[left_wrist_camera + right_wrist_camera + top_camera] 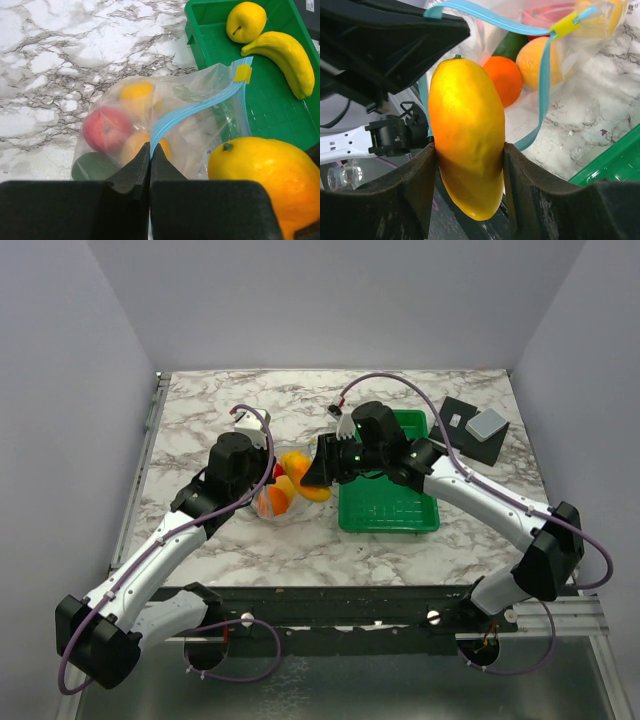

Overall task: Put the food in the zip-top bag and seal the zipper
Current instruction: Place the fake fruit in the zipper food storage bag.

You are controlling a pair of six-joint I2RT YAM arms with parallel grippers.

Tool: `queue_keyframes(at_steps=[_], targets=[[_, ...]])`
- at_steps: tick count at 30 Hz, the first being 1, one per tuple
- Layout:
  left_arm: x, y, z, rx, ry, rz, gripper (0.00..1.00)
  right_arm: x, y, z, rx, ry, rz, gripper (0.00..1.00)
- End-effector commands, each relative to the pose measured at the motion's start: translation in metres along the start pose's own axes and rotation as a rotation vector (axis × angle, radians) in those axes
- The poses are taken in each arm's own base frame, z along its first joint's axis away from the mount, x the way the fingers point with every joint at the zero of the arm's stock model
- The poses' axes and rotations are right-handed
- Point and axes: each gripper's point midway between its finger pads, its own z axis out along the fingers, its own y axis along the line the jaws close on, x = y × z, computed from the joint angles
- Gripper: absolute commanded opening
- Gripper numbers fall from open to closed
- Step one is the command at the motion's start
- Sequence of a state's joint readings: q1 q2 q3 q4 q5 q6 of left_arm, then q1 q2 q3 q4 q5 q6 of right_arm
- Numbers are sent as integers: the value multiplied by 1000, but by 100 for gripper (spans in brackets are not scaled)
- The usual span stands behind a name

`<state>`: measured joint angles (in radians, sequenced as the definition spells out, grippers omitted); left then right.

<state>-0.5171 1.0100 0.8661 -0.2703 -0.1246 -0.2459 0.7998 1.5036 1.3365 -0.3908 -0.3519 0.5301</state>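
Left gripper (150,150): jaws pressed together on one end of the light blue zipper strip (200,106).
Right gripper (467,165): fingers part-spread, clamping a large yellow-orange mango-shaped plastic fruit (465,125) by its sides, just beside the bag's mouth.
Clear floppy plastic zip-top bag (200,135): lies near the middle of the white marble-patterned table (60,60), just left of the tray; mouth gaping, with a yellow slider tab (243,73) at the strip's far end.
Bag contents: a red rounded fruit (106,128), a dark green fruit (92,167) and orange-yellow fruits (136,95).
Green rectangular plastic tray (280,125): right of centre, holding a yellow pear-shaped fruit (245,21) and a yellow banana (285,55).
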Motion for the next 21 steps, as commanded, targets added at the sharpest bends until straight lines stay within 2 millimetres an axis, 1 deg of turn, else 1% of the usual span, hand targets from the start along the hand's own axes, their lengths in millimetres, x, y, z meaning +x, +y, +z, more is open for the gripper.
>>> queue_keyframes(at_steps=[1,6,9,12,15,19,21], targets=[[-3,0,-1,2,-16,-9,0,5,-5,11,35,38,16,19],[-2,-1,0,9,-12,-7,0,1,-9,27,58,39,55,19],[-2,-2,0,16,-10,-7,0,-8,-11,36,82,27,76,19],[-2,-3,0,22,-9,-7,0,-13,-20,47,135,22,116,19],[-2,-4,-1,27,-10,-6,0,-14,-28,59,182,37,162,19],[-3,-7,-3,40,-13,-7,0,-19,-38,70,227,13,206,18],[-4,-9,-4,54,-15,-7,0,-20,-46,75,268,7,222,18]])
